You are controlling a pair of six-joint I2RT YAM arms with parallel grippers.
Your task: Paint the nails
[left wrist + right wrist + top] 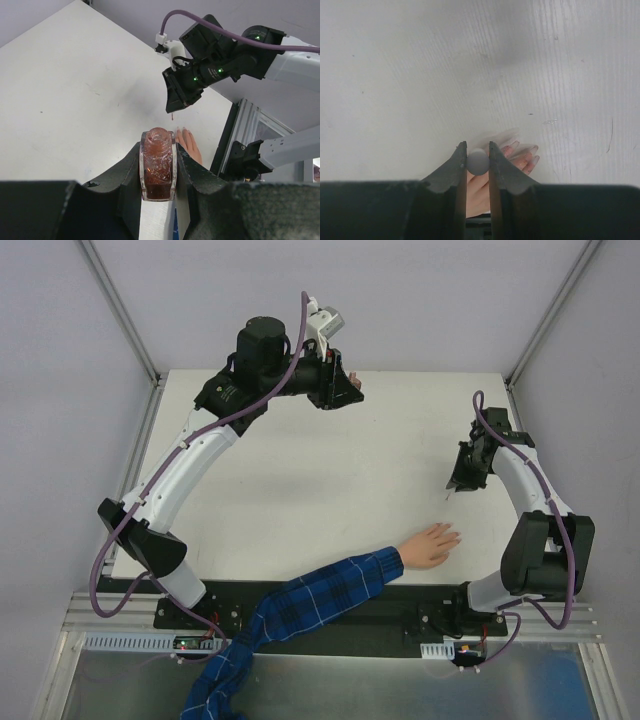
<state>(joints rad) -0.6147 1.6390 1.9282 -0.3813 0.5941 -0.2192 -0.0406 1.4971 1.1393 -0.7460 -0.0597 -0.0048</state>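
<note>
Right jaws pinched on grey brush cap [478, 161], hovering over hand [432, 543] flat on surface [300, 500]. Nails [534, 150] just below-ahead, fingers pointing rightward. Left jaws clamp polish bottle [158, 165], well apart; right arm nearer.

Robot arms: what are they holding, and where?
Left end effector: reddish bottle, by its sides. Right end effector: pale round cap, by its sides.
</note>
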